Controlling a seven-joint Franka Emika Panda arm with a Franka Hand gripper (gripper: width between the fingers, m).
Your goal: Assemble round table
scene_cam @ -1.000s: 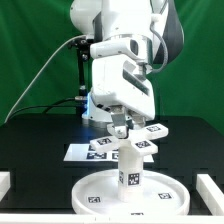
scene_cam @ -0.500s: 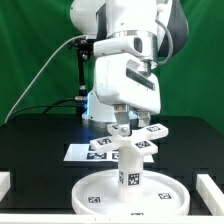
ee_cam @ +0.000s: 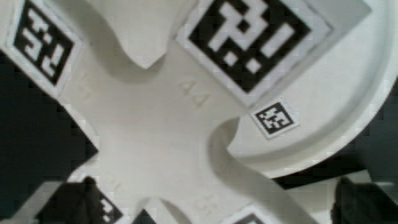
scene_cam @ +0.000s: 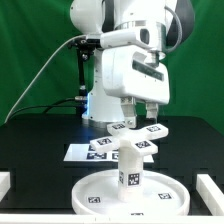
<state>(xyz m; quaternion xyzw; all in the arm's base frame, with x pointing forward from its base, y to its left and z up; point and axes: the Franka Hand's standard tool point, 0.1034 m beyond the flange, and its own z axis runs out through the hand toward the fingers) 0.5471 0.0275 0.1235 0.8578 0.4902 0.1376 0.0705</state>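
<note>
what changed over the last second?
The gripper opened, let go of the cross-shaped foot and lifted toward the exterior view's right. The foot stayed on top of the leg, which stands on the round disc. The marker board did not move.

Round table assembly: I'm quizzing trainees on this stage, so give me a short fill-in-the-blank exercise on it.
1. The leg stands upright on the round ____.
2. The cross-shaped foot piece sits on top of the ____.
3. The gripper above the foot piece is ____.

Missing words: disc; leg; open
</note>
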